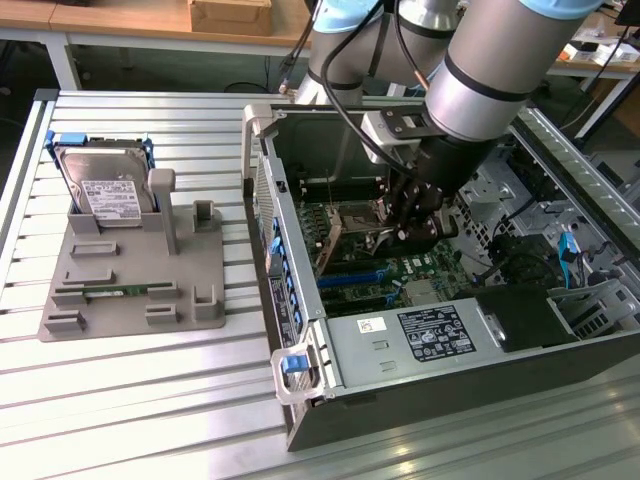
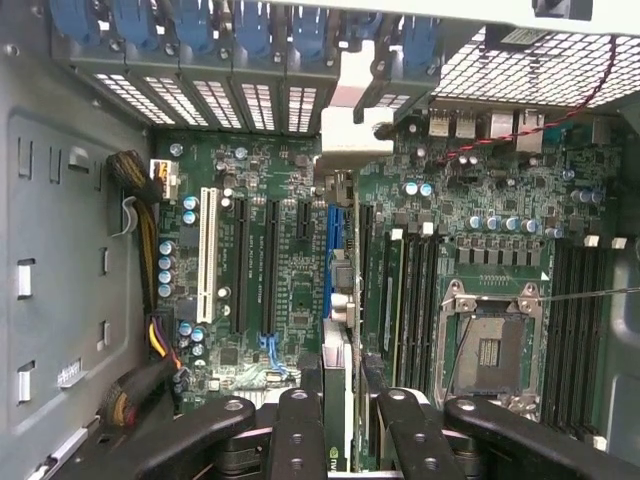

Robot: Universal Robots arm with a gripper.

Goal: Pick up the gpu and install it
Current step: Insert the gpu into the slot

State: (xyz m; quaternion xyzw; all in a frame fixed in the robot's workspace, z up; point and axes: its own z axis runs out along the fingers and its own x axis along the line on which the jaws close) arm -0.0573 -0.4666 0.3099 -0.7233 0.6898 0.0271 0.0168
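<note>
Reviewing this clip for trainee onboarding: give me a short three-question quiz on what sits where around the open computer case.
1. True or false: the hard drive lies inside the computer case.
2. The jaws hold: A) the hard drive B) the gpu C) nothing.
3. Fill in: the gpu is held inside the case, over the green ____.

Key:
1. False. It stands upright on the grey fixture, outside the case on the exterior view's left.
2. B.
3. motherboard.
</note>
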